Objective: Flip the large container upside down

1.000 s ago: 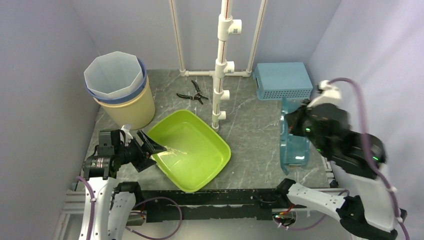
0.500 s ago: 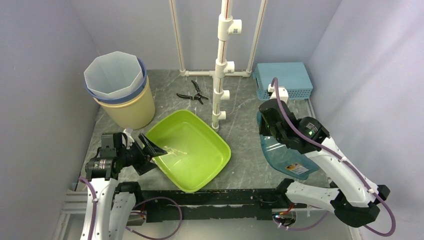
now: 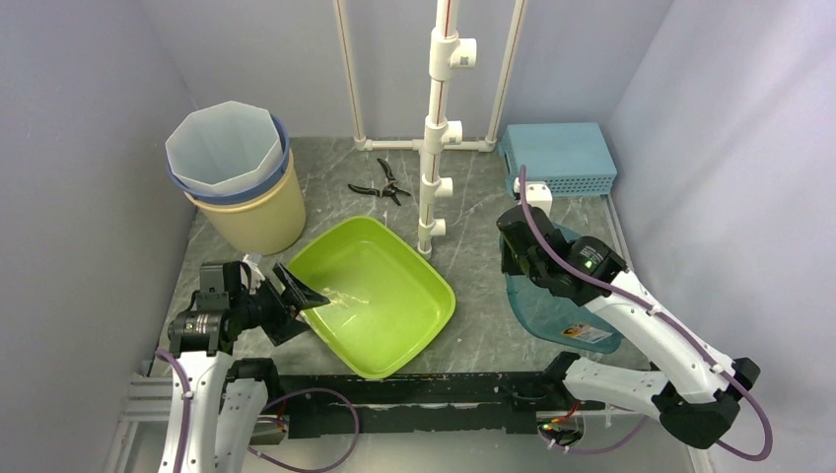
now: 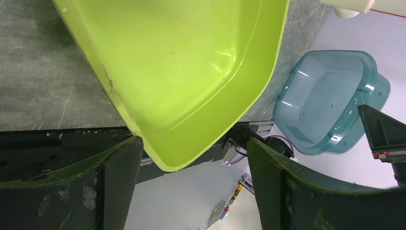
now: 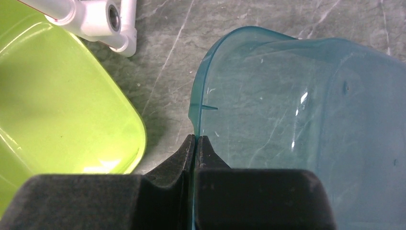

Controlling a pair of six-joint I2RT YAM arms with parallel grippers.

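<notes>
Marbled tabletop, teal tub, unreadable label

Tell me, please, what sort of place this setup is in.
Probably a robotics lab test cell: plain walls box in a marbled table, a white pipe frame stands at its back, and household props lie on it: a green tub, a teal tub and a lined bucket.
</notes>
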